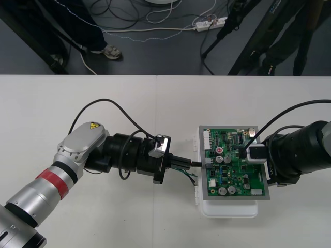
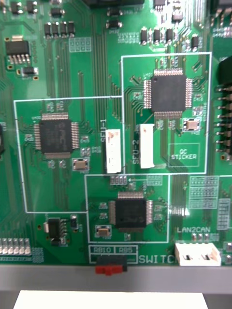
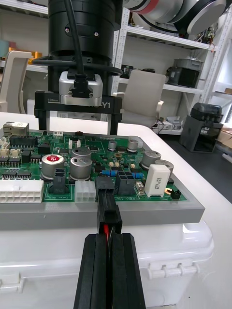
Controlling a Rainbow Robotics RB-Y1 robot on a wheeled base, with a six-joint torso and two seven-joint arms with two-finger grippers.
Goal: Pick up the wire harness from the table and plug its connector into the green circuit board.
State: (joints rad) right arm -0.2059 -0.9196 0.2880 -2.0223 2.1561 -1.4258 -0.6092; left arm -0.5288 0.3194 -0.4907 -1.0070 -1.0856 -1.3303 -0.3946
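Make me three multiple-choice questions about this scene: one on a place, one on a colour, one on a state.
1. Where is the harness's plug?
A) at the green board's edge
B) loose on the table
C) on the floor

2. What colour is the wire between the left hand's fingers?
A) blue
B) red
C) yellow

3. How is the left hand?
A) wide open
B) shut on nothing
C) shut on the plug

Answers:
1 A: the plug meets a black connector at the board's edge.
2 B: a red wire shows in the gap between the fingers.
3 C: the fingers stand close together with the plug's tail between them.
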